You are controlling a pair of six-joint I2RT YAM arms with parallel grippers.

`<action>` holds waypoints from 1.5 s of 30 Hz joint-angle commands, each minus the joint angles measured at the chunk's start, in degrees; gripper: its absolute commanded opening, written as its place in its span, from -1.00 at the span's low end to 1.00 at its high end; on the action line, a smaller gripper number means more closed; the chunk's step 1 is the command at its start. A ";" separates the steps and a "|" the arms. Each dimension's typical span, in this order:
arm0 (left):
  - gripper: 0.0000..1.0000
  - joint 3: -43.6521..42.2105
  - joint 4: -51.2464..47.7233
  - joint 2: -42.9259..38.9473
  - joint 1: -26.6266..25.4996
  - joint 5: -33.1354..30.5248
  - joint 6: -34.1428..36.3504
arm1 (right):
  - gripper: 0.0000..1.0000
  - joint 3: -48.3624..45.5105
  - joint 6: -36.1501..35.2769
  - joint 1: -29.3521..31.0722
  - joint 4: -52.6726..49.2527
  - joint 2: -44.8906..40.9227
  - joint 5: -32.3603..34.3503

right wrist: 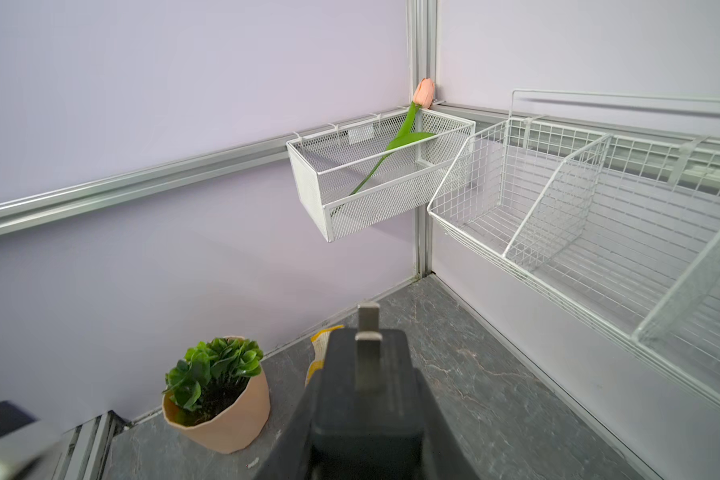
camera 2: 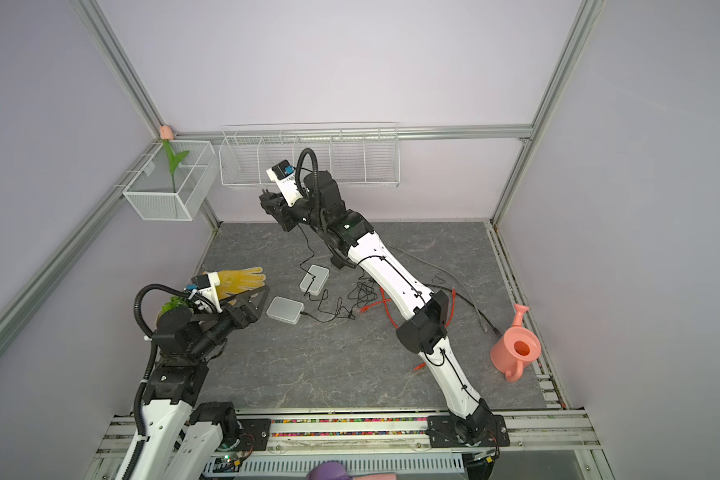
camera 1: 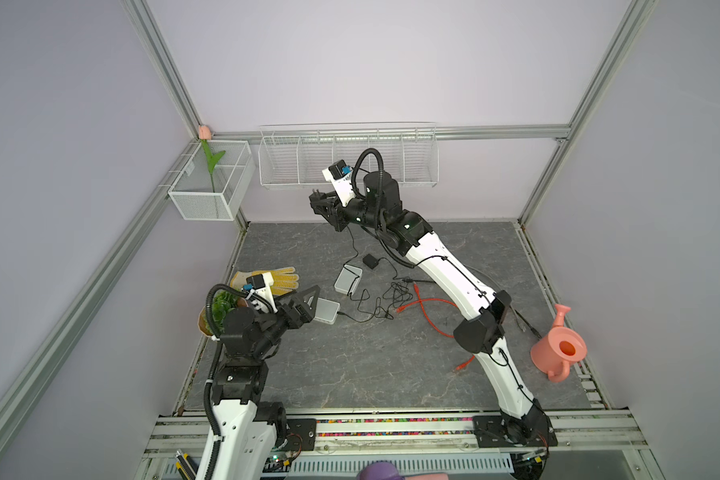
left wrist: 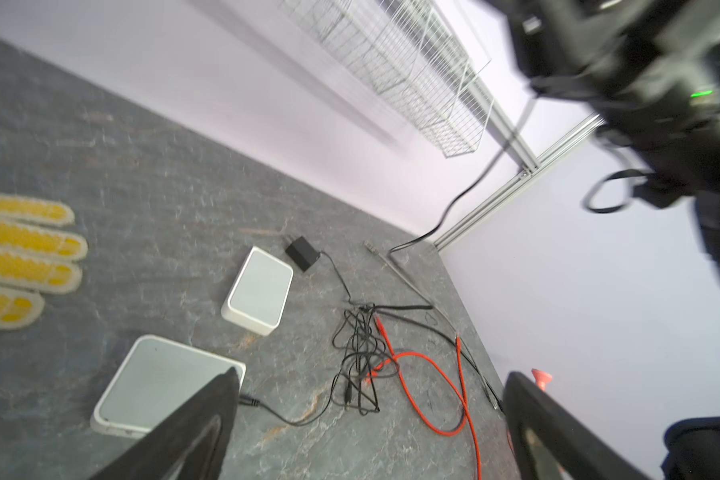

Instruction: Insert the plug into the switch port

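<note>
Plug (right wrist: pixel 366 374) is riding high near the back wall, the right gripper (camera 1: pixel 320 202) clamping its black body; the left gripper (left wrist: pixel 373 376) is hanging wide open by the nearer switch (left wrist: pixel 159 382); seemingly mid-carry, next needing lowering and lining up with a port.

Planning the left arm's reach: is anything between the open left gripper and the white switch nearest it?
Nothing visible does. The left gripper hangs open close to the near switch; that switch's black cable leaves its side beside one finger and runs through the gap seen between the two.
</note>
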 commanded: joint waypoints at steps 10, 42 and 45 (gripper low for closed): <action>1.00 2.03 -5.38 -3.41 -0.11 -3.22 2.60 | -0.88 0.44 7.36 -1.12 6.71 14.49 -3.45; 1.00 -0.44 -5.84 -3.29 -0.05 -5.08 2.95 | -0.39 -0.25 -5.37 2.33 -4.39 25.52 12.37; 1.00 -0.79 -5.85 -3.23 0.02 -5.50 2.94 | -0.37 -1.23 -5.97 2.42 -5.14 24.91 12.98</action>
